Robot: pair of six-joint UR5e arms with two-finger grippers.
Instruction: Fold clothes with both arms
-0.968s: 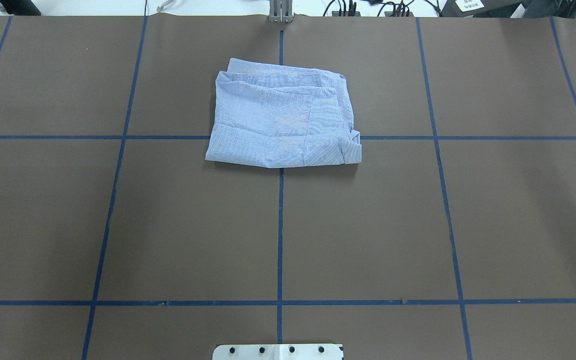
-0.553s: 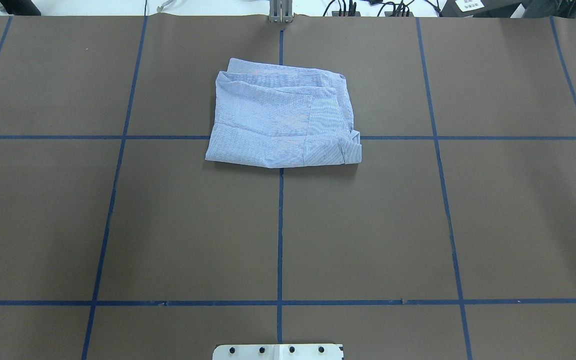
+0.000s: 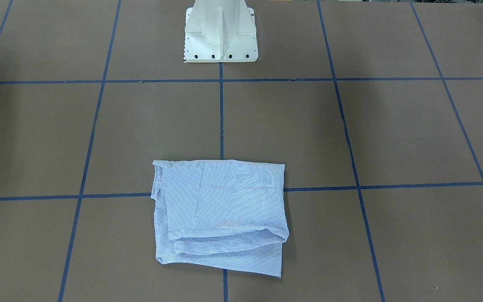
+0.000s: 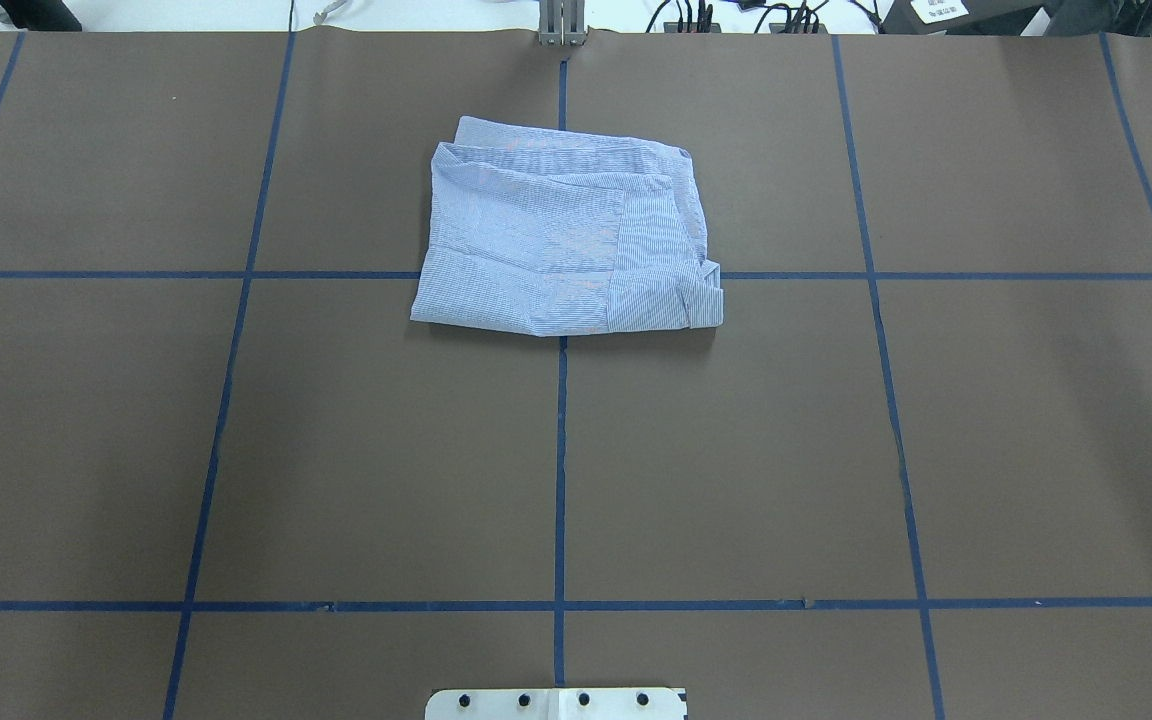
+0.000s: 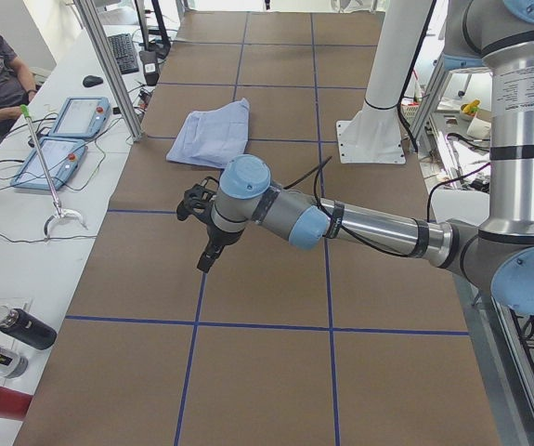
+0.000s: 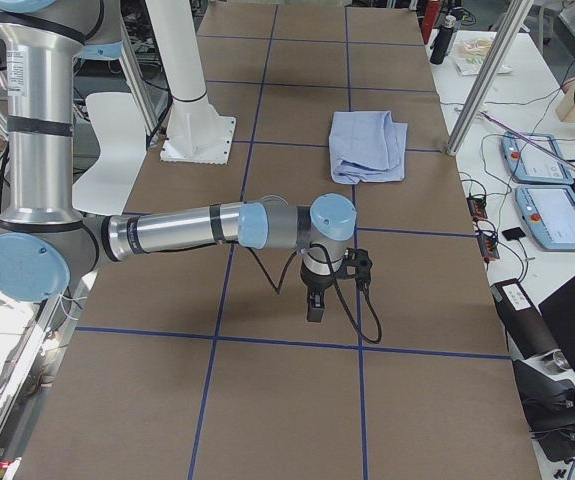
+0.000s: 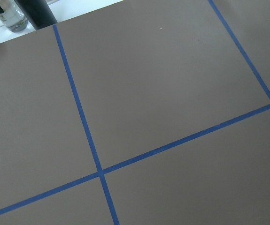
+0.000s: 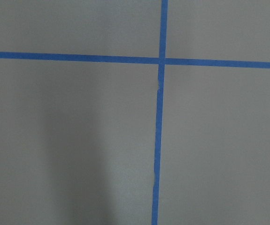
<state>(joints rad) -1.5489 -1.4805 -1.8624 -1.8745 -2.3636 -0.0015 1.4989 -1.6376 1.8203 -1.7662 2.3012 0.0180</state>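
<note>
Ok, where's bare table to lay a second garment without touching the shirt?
Bare: the squares between the shirt and the pedestal base, and the squares flanking the shirt. Crowded: farther out on either side, where the left gripper and right gripper hang low.

A brown table (image 4: 736, 450) carries a blue tape grid (image 4: 560, 470); a white bench (image 5: 6, 265) runs alongside (pendants (image 5: 53, 163), a keyboard (image 5: 124, 53), bottles (image 5: 25, 327) on top).

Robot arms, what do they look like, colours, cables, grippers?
The left arm and right arm are silver-grey tubes with pale blue joint caps and black bands. Black cables loop to the black left gripper and right gripper.
</note>
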